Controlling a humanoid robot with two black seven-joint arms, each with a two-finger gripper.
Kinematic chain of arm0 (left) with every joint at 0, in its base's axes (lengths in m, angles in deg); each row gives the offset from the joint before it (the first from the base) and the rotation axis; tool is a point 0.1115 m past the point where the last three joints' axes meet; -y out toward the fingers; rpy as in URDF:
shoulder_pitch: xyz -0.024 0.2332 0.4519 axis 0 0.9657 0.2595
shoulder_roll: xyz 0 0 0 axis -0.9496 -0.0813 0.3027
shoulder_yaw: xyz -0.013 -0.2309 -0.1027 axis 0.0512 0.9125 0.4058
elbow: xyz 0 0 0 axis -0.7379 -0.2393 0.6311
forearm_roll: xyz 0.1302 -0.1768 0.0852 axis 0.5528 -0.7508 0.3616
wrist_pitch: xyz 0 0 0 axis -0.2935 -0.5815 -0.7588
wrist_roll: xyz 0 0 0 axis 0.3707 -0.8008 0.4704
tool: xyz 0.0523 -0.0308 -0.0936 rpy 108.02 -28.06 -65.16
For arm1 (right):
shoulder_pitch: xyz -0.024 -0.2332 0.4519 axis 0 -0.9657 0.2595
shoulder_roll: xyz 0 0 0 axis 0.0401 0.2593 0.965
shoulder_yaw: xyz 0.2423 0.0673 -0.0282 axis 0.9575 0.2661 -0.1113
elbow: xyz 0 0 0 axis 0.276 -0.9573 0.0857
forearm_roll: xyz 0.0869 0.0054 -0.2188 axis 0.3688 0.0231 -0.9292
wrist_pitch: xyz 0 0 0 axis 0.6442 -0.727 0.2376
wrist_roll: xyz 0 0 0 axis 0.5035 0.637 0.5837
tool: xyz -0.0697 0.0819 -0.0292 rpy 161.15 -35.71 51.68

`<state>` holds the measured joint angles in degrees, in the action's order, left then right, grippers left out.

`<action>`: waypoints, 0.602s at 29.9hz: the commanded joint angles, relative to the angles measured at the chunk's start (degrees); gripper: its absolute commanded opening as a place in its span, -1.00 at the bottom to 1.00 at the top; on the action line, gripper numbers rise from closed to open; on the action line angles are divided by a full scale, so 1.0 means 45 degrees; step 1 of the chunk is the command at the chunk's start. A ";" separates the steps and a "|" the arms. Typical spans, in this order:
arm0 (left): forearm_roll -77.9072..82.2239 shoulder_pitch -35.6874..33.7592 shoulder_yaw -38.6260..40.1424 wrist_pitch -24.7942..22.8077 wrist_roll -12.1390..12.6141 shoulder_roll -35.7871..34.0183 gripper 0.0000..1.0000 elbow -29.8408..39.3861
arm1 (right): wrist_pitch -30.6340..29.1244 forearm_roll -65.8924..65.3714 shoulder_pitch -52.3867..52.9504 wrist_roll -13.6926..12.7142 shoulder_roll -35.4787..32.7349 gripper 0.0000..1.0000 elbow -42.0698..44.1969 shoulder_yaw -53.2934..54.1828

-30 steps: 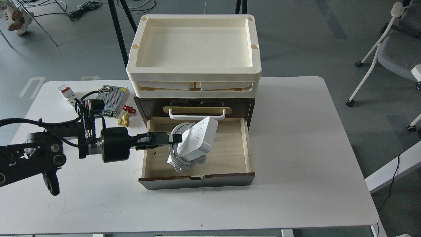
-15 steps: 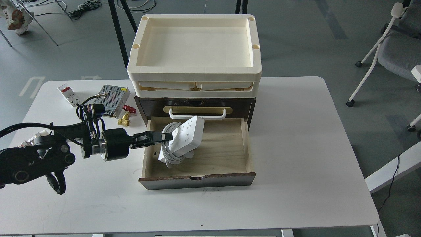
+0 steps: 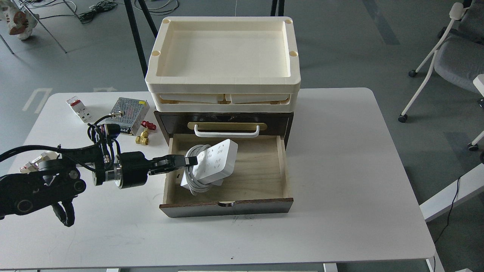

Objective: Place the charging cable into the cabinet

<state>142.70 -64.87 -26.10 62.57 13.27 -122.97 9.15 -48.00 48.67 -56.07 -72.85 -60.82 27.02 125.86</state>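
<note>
The charging cable (image 3: 215, 163) is a white power strip with its thick white cord looped around it. It sits tilted in the left half of the open drawer (image 3: 261, 177) of the dark brown cabinet (image 3: 281, 122). My left gripper (image 3: 191, 160) reaches in over the drawer's left wall, and its fingers are closed on the strip's left edge. The strip is low in the drawer; I cannot tell whether the cord touches the drawer floor. The upper drawer, with its white handle (image 3: 227, 132), is closed. My right gripper is out of view.
Cream plastic trays (image 3: 223, 81) are stacked on top of the cabinet. To the cabinet's left on the white table (image 3: 340, 151) lie a perforated metal box (image 3: 126, 109), a small white block with a red tab (image 3: 78, 108) and a brass valve (image 3: 143, 136). An office chair (image 3: 453, 60) stands at the right.
My left gripper has pulled back to the left and lowered, carrying the power strip from above the drawer's middle down into its left half.
</note>
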 commanded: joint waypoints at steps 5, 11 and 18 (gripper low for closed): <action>-0.0099 0.0102 0.0627 -0.0316 0.0001 -0.0328 -0.04 0.0190 | 0.0000 -0.0001 -0.0077 0.0014 0.0000 1.00 -0.0001 -0.0001; -0.0799 0.0355 0.1350 -0.1270 0.0001 -0.1188 0.15 0.0601 | 0.0000 0.0019 -0.0097 0.0014 0.0000 1.00 -0.0020 -0.0001; -0.5307 0.1350 0.2657 -0.2906 0.0001 -0.2438 0.49 -0.0744 | 0.0000 -0.0001 -0.0077 0.0014 0.0000 1.00 -0.0079 0.0642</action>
<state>126.91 -60.57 -16.60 51.54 13.28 -132.05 8.92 -48.00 48.69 -56.51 -72.79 -60.92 26.89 127.23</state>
